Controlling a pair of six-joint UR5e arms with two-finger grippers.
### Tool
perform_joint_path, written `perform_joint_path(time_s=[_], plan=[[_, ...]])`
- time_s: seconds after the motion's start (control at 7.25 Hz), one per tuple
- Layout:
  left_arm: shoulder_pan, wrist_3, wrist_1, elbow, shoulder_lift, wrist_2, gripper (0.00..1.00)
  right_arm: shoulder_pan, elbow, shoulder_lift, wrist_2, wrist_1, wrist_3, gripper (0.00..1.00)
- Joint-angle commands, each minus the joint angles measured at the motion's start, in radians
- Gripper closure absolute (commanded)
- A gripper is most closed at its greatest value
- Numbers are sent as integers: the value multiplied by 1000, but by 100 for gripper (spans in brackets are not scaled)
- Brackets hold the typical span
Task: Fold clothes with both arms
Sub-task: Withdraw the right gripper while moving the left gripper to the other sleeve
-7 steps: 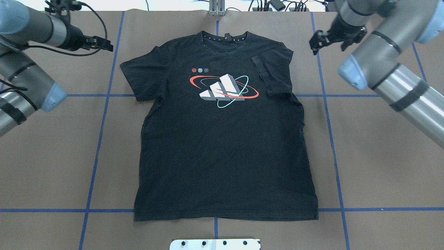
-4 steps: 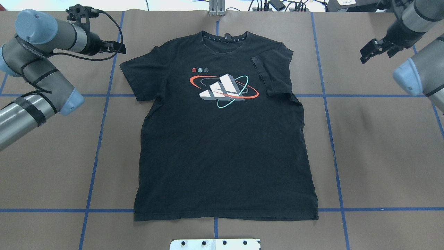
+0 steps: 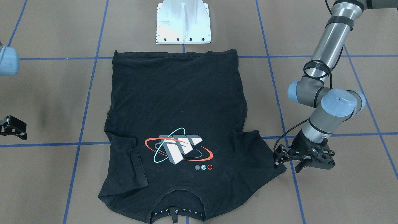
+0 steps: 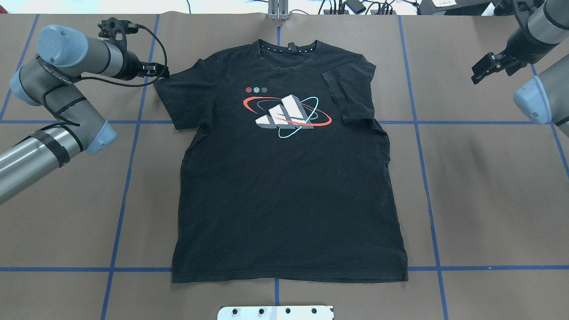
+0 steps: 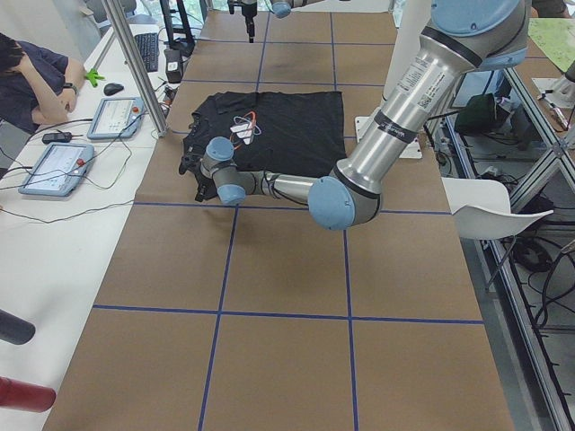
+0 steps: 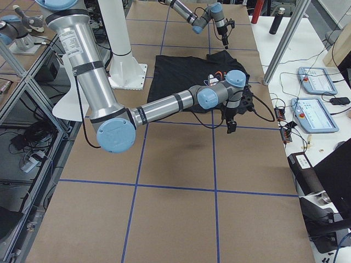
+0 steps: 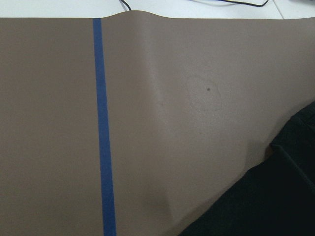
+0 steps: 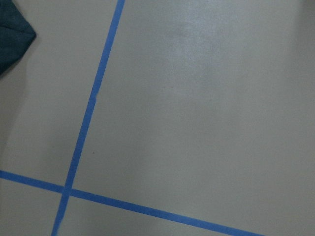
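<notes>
The black T-shirt [image 4: 284, 186] lies flat and print-up in the middle of the table, collar at the far side. It also shows in the front view [image 3: 177, 99]. Its right-side sleeve [image 4: 346, 95] is folded in over the chest. My left gripper [image 4: 158, 72] is low at the outer corner of the other sleeve [image 3: 267, 155], jaws open around the edge. That sleeve's edge fills the lower right of the left wrist view [image 7: 266, 196]. My right gripper [image 4: 483, 70] is open and empty, well off to the shirt's right.
The brown table cover carries a grid of blue tape lines [image 4: 129, 178]. The white pedestal base [image 3: 183, 25] stands just to the near side of the shirt's hem. A side desk with tablets [image 5: 112, 117] and a seated person [image 5: 27, 72] lies beyond the far edge.
My left gripper has moved right and down to the sleeve's corner. My right arm has swung away to the right, from beside the shoulder to far off the shirt.
</notes>
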Motion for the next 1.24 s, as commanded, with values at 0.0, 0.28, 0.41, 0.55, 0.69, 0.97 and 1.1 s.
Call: perform_joint_path(time_s=[0.0,0.28,0.41,0.55,0.69,0.97,1.1], plan=[[20,-8,-6,19,-2,49,25,0,-2,4,0,1,3,0],[14,-8,-6,19,-1,50,31,-1,-2,8,-2,1,9,0],[14,-8,-6,19,-1,50,34,-1,-2,10,-2,0,9,0],[16,-8,-5,19,-1,49,39,-1,-2,10,-2,1,11,0],[16,-7,-5,19,1,49,41,-1,-2,10,-2,1,9,0],[20,-5,-3,20,5,49,43,-1,-4,11,-2,1,9,0],[20,-5,-3,20,7,50,44,-1,-4,11,-2,1,11,0]])
